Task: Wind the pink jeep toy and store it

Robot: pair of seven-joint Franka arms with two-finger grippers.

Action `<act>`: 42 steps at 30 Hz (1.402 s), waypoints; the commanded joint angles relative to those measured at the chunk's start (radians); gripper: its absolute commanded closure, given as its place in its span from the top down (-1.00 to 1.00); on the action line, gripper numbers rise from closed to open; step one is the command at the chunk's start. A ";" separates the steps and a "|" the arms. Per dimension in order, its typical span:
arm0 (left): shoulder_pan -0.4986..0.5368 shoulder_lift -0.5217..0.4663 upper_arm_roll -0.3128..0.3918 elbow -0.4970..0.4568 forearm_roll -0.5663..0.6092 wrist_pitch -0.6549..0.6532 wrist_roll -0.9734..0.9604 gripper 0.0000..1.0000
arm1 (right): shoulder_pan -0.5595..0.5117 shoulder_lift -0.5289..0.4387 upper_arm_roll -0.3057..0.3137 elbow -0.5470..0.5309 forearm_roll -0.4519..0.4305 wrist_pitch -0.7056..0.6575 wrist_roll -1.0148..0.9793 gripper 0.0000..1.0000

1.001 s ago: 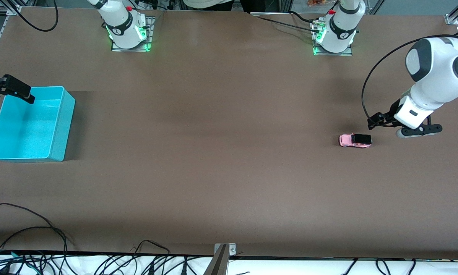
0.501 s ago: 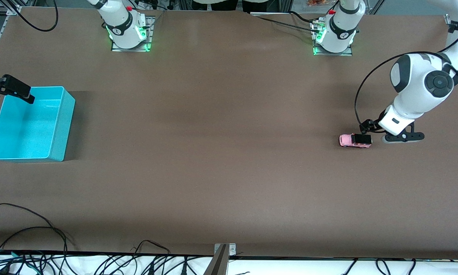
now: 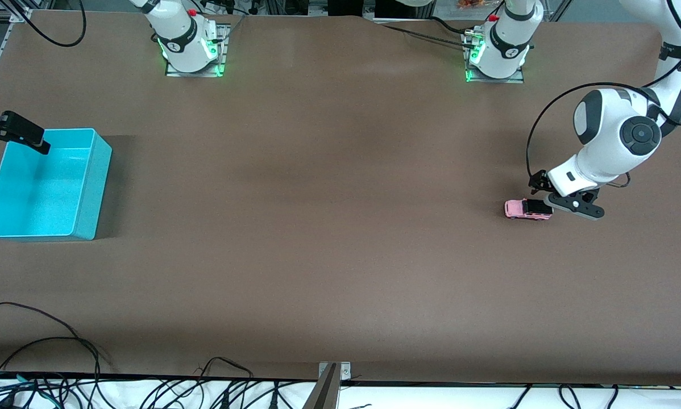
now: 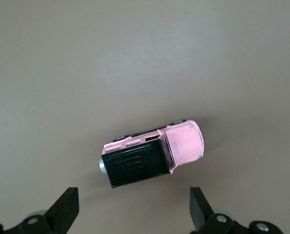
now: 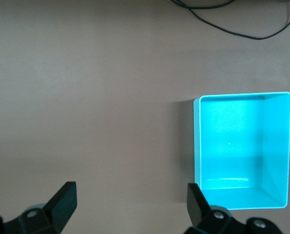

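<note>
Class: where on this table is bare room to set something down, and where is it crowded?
Bare: the wide stretch between the bin and the jeep. The bin's floor is also bare. Crowded: only around the jeep, where the open left gripper hovers.

White rounded arms, black joint caps, black cables, green-lit bases.

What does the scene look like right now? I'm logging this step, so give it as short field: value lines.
toy: pink jeep toy, upright on the table, toward the left arm's end
left gripper: left gripper, open, low beside the jeep's black-roofed end, not touching
bin: turquoise bin, nothing visible inside, at the right arm's end
right gripper: right gripper, open, waiting above the table beside the bin
progress: jeep not yet grasped
</note>
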 commanded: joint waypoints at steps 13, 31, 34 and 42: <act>0.011 0.060 0.021 -0.006 0.020 0.048 0.621 0.99 | -0.003 0.008 -0.003 0.026 0.019 -0.016 -0.008 1.00; 0.009 0.147 0.021 -0.004 0.010 0.217 0.926 0.99 | -0.003 0.008 -0.003 0.026 0.019 -0.016 -0.008 1.00; 0.008 0.159 0.021 0.000 0.010 0.232 0.952 0.99 | -0.003 0.008 -0.003 0.026 0.019 -0.014 -0.008 1.00; 0.009 0.190 0.021 0.005 0.008 0.264 0.977 0.99 | -0.003 0.008 -0.003 0.026 0.019 -0.014 -0.008 1.00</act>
